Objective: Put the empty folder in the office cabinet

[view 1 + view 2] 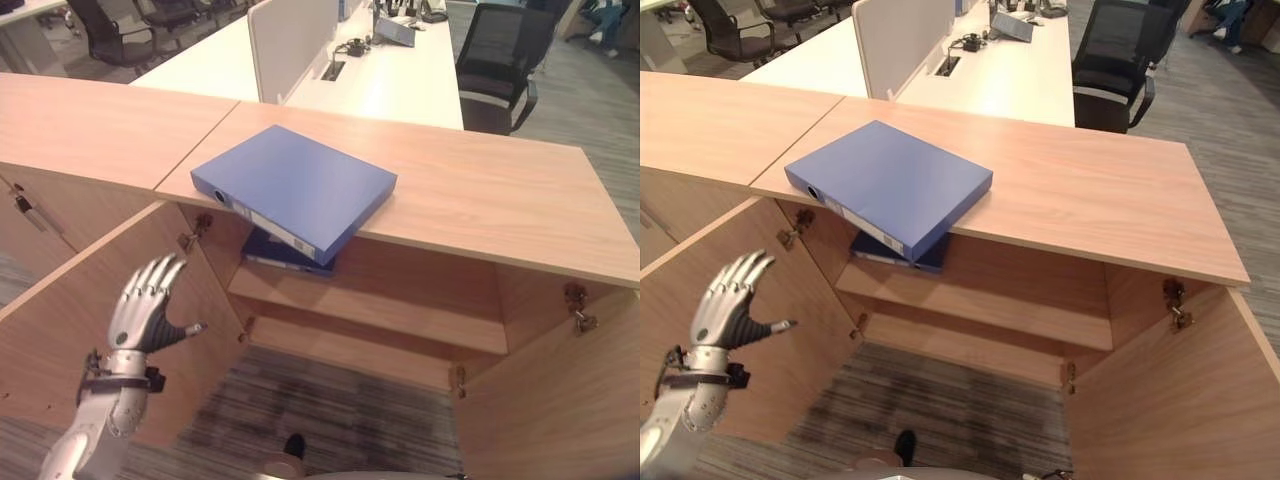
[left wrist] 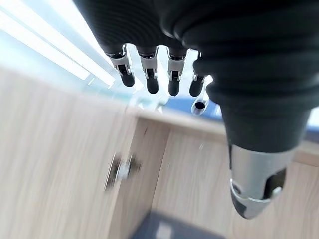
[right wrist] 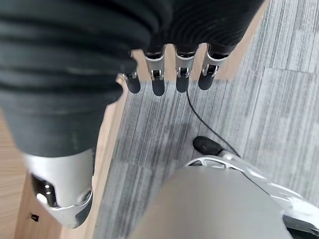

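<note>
The blue folder (image 1: 295,190) is lying on the cabinet top (image 1: 500,190), one corner overhanging the open cabinet. The left hand (image 1: 145,305) is hovering by the open door (image 1: 90,330), fingers spread, holding nothing; the right hand (image 3: 169,74) is hanging relaxed and empty. Best approach — reaching for the overhanging corner, gripping firmly, then sliding it onto the shelf (image 1: 380,315).

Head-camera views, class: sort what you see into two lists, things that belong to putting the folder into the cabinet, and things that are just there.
Belongs to the job:
- blue folder, lying on the cabinet top, overhanging its front edge
- cabinet, both doors open
- left hand, open, raised beside the left door

Just there:
- second blue folder on the shelf
- white desk
- black office chair
</note>
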Available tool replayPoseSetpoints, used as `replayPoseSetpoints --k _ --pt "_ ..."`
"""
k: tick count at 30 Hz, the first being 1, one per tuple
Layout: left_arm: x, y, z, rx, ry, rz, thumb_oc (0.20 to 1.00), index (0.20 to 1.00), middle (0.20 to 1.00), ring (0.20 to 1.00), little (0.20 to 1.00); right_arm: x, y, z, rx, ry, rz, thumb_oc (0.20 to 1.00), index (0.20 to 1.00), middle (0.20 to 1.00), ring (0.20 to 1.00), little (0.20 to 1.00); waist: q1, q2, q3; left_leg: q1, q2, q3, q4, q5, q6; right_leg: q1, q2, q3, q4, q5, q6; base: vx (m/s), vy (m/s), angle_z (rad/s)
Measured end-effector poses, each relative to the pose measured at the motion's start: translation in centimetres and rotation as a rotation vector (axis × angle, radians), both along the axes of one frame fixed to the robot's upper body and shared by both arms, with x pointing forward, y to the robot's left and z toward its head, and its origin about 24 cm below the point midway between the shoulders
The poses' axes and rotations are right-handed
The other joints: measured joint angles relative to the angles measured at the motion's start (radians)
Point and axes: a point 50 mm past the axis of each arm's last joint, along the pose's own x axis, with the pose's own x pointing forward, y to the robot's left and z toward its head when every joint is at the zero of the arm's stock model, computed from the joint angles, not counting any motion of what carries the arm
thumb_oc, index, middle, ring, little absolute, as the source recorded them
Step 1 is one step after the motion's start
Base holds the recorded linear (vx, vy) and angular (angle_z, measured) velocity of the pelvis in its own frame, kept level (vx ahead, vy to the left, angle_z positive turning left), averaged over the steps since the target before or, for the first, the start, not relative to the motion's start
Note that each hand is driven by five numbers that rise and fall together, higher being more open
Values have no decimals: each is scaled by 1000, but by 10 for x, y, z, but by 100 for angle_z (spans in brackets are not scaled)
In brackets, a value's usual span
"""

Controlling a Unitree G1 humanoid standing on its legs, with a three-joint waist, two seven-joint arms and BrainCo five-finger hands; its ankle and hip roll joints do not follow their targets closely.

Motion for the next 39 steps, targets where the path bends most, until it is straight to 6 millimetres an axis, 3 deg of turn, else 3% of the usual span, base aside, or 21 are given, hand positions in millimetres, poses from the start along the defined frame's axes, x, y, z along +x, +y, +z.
replayPoseSetpoints --k 7,16,22,27,30,39 --pt "17 -14 44 145 -139 -138 1000 1000 1000 1000 1000 1 -4 1 -8 -4 6 1000 1000 1000 1000 1000 -23 22 10 8 0 2 0 5 3 1 1 1 0 1 -1 0 0 0" --pt "33 -24 69 307 -213 -217 1000 1000 1000 1000 1000 4 -6 2 -16 -12 14 1000 1000 1000 1000 1000 -64 24 12 16 3 39 0 3 2 -13 -1 41 0 4 4 7 17 -11" --pt "58 -32 72 408 -195 -252 1000 1000 1000 1000 1000 6 -7 3 -20 -23 19 1000 1000 1000 1000 1000 -106 18 10 32 4 58 0 0 0 -4 -2 53 0 8 -2 24 20 -8" --pt "66 -32 75 451 -196 -246 1000 1000 1000 1000 1000 6 -8 3 -23 -22 17 1000 1000 1000 1000 1000 -139 11 6 40 6 71 0 -1 0 -5 -1 67 1 12 -6 14 21 -8" --pt "67 -33 62 466 -140 -256 1000 1000 1000 1000 1000 6 -8 3 -23 -23 16 1000 1000 1000 1000 1000 -142 8 4 45 10 84 0 -2 -1 -5 1 78 0 14 -5 1 15 -11" --pt "68 -29 50 468 -82 -238 1000 1000 1000 1000 1000 5 -9 3 -24 -22 16 1000 1000 1000 1000 1000 -155 -4 -7 47 20 114 0 -2 -2 -22 9 113 0 26 -7 -7 11 -12"
